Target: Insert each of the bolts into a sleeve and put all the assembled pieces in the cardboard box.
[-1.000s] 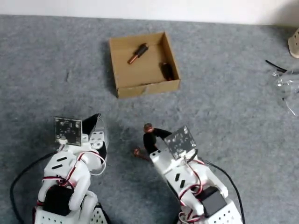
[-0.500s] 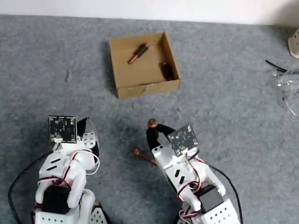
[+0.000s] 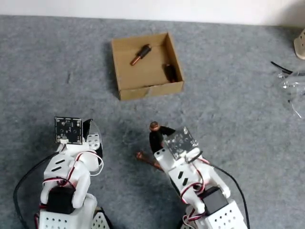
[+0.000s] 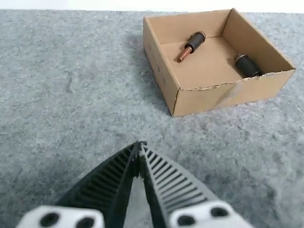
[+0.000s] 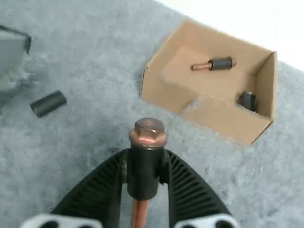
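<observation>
The cardboard box (image 3: 143, 74) lies at the far middle of the grey mat, with two bolt-and-sleeve pieces inside: one (image 3: 140, 54) near its back, one (image 3: 170, 71) by its right wall. My right gripper (image 3: 155, 139) is shut on a black sleeve (image 5: 144, 171) with a copper bolt (image 5: 147, 133) through it; the bolt head points toward the box (image 5: 204, 111). A loose black sleeve (image 5: 48, 103) lies on the mat off to the side. My left gripper (image 4: 140, 146) is shut and holds nothing, short of the box (image 4: 223, 95) and above bare mat.
Clear plastic and black wires (image 3: 288, 83) lie at the far right edge of the mat. A pale object (image 3: 300, 44) sits at the right border. Open mat stretches between both grippers and the box.
My left arm drew back and swung its wrist slightly left. My right gripper, still holding the sleeve and bolt, shifted a little toward the box.
</observation>
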You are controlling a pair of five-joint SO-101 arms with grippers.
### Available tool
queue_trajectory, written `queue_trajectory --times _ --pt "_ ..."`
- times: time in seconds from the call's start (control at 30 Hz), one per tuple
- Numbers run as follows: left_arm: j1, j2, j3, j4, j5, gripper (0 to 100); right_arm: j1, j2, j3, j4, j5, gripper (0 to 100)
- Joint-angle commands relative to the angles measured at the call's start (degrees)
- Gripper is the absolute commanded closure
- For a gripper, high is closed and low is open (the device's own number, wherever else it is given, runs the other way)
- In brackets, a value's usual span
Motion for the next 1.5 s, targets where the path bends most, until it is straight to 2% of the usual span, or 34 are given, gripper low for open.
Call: queue_trajectory --times 0.0,0.4,0.77,1.07,1.47 --pt "-0.4 -0.5 -0.4 -1.2 -0.4 99 3.4 14.5 -13.5 -6.0 1.1 99.4" --pt "-0.2 -0.5 0.3 -2.2 -0.5 99 11.2 71.8 -61.4 -8.0 1.0 99.4" --pt "-0.1 -0.5 1.4 -4.1 -0.5 99 18.3 107.8 -93.6 -8.0 1.1 99.4" --pt "0.0 -0.5 1.5 -4.1 -0.5 99 18.9 125.1 -106.9 -8.0 1.1 99.0" --pt "0.0 -0.5 1.5 -4.2 -0.5 99 18.9 130.3 -110.4 -8.0 1.1 98.8"
